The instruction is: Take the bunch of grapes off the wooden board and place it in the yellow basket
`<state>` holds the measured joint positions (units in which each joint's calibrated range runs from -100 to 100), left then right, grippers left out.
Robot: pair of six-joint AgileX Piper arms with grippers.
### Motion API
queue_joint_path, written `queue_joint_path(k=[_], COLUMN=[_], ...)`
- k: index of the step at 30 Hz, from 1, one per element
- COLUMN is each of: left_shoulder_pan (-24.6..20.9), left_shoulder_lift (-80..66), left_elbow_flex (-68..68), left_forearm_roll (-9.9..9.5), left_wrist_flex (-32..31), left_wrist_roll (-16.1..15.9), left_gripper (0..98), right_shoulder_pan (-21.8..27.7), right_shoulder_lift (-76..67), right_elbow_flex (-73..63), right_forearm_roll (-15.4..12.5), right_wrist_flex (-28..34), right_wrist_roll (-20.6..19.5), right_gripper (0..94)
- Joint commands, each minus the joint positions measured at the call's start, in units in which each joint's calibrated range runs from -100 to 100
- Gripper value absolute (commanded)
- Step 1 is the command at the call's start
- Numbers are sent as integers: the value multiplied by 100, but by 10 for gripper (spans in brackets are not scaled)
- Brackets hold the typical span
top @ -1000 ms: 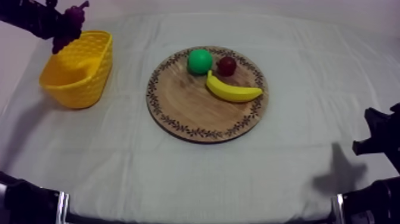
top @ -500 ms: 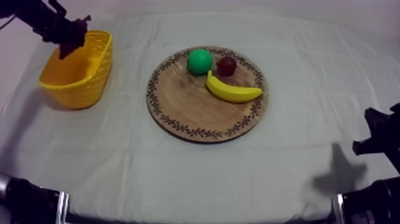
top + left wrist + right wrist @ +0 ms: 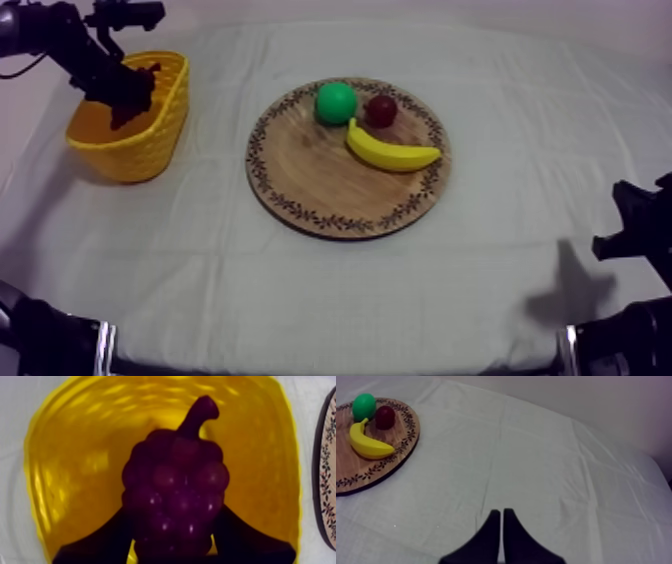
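Purple bunch of grapes (image 3: pixel 175 491) — clamped in the left gripper (image 3: pixel 128 93) — hangs in the mouth of the yellow basket (image 3: pixel 152 148), the right gripper (image 3: pixel 502 518) closed on nothing.

bunch of grapes (image 3: pixel 175 496) hides the yellow basket (image 3: pixel 65 476) floor.

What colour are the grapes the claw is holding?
The grapes are dark purple, clearest in the left wrist view.
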<state>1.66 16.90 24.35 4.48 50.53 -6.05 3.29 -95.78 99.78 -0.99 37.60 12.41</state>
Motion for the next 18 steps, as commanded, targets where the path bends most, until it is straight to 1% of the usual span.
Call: queue_joint_path(k=[1, 3, 5, 6, 8, 10, 12, 15, 18], left_shoulder_pan=[20, 53, 76, 85, 96, 101, 103, 109, 119], left_shoulder_lift=[-66, -167, -283, -339, -457, -576, -694, -891, -1129], left_elbow_flex=[132, 295, 433, 500, 631, 752, 862, 1022, 1201], left_forearm_roll=[14, 20, 24, 28, 37, 42, 45, 47, 47], left_wrist_flex=[-203, -433, -609, -698, -855, -951, -1002, -1048, -1066], left_wrist_roll=[13, 32, 53, 61, 67, 75, 79, 73, 71], left_gripper=[494, 657, 788, 837, 892, 914, 914, 885, 828], right_shoulder_pan=[0, 0, 0, 0, 0, 0, 0, 0, 0], right_shoulder_lift=[2, 2, 2, 2, 2, 2, 2, 2, 2], right_elbow_flex=[-1, -1, -1, -1, -1, -1, -1, -1, -1], right_forearm_roll=[-1, -1, -1, -1, -1, -1, -1, -1, -1], right_wrist_flex=[-2, -2, -2, -2, -2, -2, -2, -2, -2], right_wrist_roll=[2, 2, 2, 2, 2, 2, 2, 2, 2], right_gripper=[3, 3, 3, 3, 3, 3, 3, 3, 3])
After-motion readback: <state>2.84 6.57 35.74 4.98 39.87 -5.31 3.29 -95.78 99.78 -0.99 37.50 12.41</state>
